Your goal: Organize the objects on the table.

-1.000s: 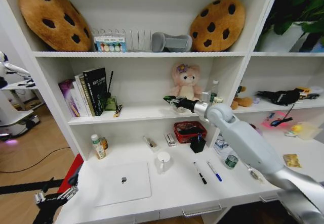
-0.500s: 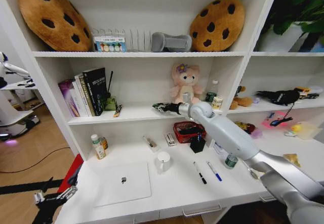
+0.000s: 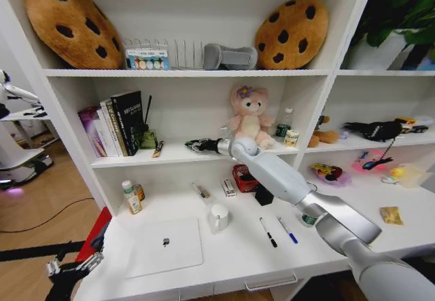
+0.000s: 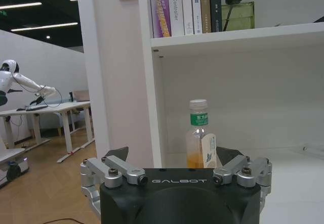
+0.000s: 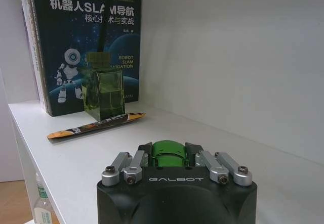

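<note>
Evidently the right gripper, fingers clamped on the green toy, reaches over the middle shelf to store it off the table, while the left gripper, fingers apart, idles beyond the table's near-left corner.

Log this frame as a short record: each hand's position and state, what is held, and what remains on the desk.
right hand: over the middle shelf, near the green diffuser bottle; shut on a green toy
left hand: low beside the desk's left end, open, nothing between its fingers
desk: laptop, white cup, black pen, blue pen
shelf near the right hand: books, sachet
</note>
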